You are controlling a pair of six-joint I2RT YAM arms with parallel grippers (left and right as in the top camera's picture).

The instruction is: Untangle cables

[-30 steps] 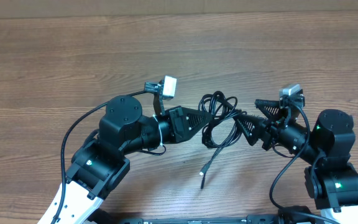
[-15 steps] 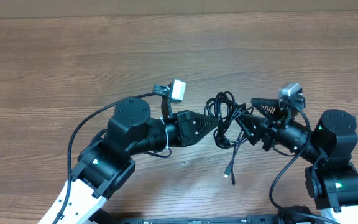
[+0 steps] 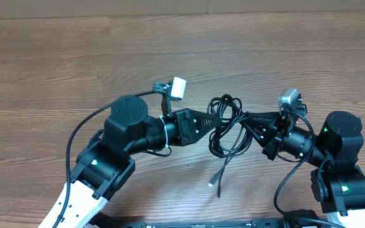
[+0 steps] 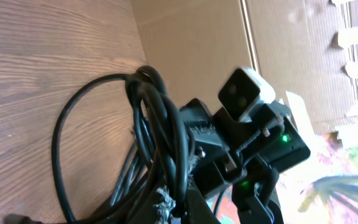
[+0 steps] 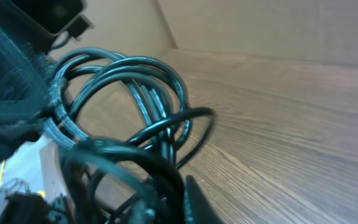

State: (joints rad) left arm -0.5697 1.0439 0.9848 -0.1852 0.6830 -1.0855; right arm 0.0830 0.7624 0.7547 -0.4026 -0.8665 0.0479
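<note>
Both jaws apparently on the cables (image 3: 228, 123)

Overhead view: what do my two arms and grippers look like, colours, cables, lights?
Both arms are matte black with round joint caps and white lower links. The left arm and right arm each carry small green lights and a thick black wire looping alongside. The left gripper and right gripper are black, tapering wedges. A small pale grey camera box sits on each wrist.

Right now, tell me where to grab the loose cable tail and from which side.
Probably grip the loose tail just behind its silvery plug, coming from above: it trails straight out of the tangled cables, apart from the loops.
</note>
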